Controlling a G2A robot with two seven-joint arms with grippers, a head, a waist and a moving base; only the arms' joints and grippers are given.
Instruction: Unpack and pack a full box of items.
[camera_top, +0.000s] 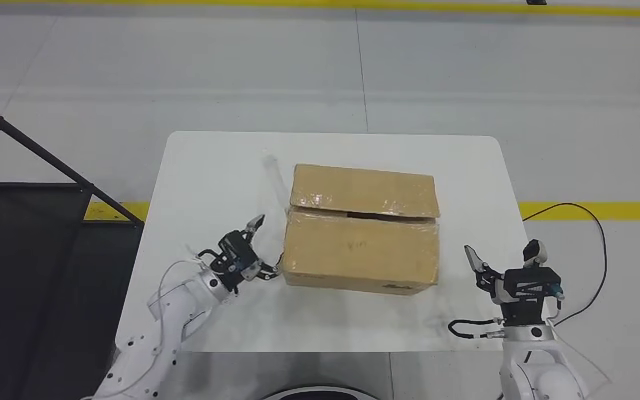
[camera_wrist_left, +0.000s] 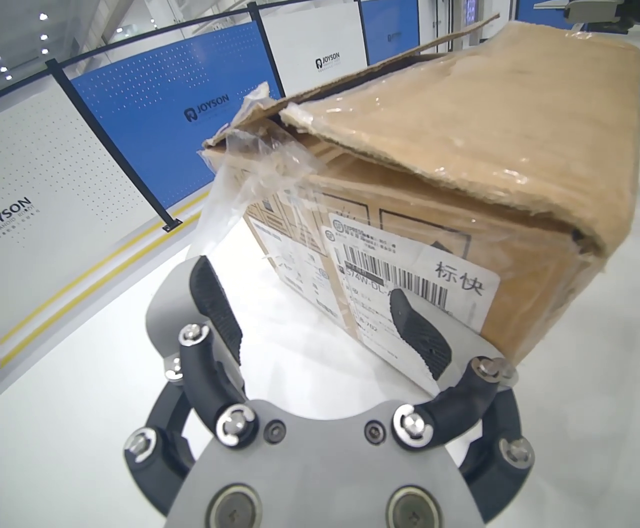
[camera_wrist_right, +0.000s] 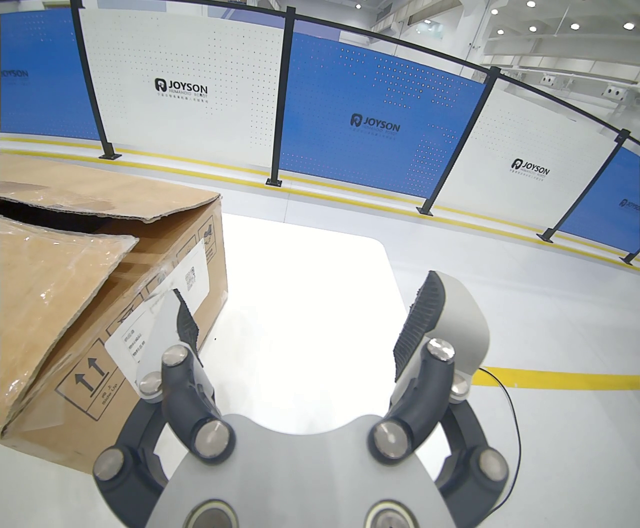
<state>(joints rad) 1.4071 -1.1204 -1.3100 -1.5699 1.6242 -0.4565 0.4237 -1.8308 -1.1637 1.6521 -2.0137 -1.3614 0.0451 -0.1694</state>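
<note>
A brown cardboard box (camera_top: 362, 228) stands in the middle of the white table (camera_top: 200, 180). Its two top flaps lie nearly closed with a dark gap between them. Torn clear tape (camera_wrist_left: 250, 175) hangs from one corner, and a white label (camera_wrist_left: 415, 275) covers the end wall. My left gripper (camera_top: 262, 247) sits open at the box's near left corner, one finger close to the end wall (camera_wrist_left: 420, 335). My right gripper (camera_top: 502, 259) stands open off the box's right end, near the table's front right corner. Between its pads (camera_wrist_right: 417, 320) is bare table.
The box (camera_wrist_right: 100, 280) shows arrow marks and a label on its right end. A black cable (camera_top: 580, 260) loops off the table's right edge by the right arm. Bare table lies behind the box and at both ends. Fence panels (camera_wrist_right: 350, 115) ring the floor.
</note>
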